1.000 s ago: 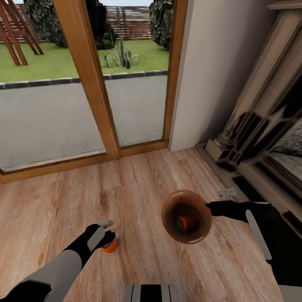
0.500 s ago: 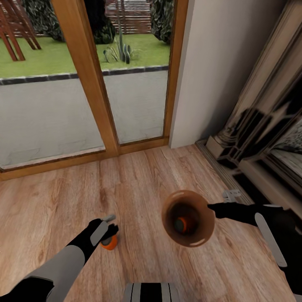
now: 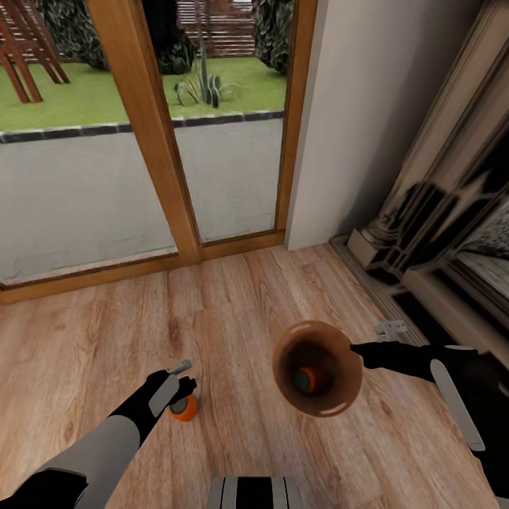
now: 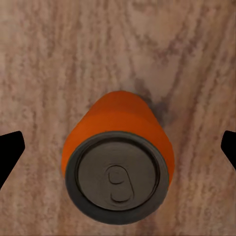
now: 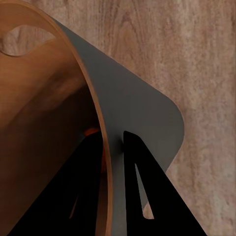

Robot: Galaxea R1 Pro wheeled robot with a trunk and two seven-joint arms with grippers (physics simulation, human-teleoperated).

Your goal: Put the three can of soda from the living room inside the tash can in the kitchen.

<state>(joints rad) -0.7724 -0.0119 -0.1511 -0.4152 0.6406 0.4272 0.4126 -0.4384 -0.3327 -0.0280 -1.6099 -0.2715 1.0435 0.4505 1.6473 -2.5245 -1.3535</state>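
Left gripper [image 3: 185, 379] is hanging open right above an orange can [image 3: 184, 408], and I am seeing that can standing upright on the wood floor [image 3: 233, 311] at near left. Looking down through the left wrist camera, I am watching the can's [image 4: 117, 164] grey top with its pull tab facing up at me, and the two dark fingertips [image 4: 10, 150] are sitting wide apart on either side of it, clear of its orange wall, touching nothing.

Over on the right, my right gripper [image 3: 355, 348] is pinching the rim of the bin [image 3: 317, 367]. I am holding the bin off the floor and tilted, so its brown-copper mouth is facing the head camera. From the right wrist camera, one finger [image 5: 83, 191] is lying inside against the copper wall and the other outside against the grey wall [image 5: 142, 118], both closed on the thin edge between them. A second orange can [image 3: 307, 379] is resting in the bottom of the bin, grey top showing.

Between the two arms the floor is running bare plank. Farther off on the left, wood-framed glass doors [image 3: 152, 127] are standing along the far edge of the floor, with paving and grass outside. A plain wall [image 3: 360, 106] is standing beside them to the right, and the fireplace [image 3: 452, 233] is running along the far right side.
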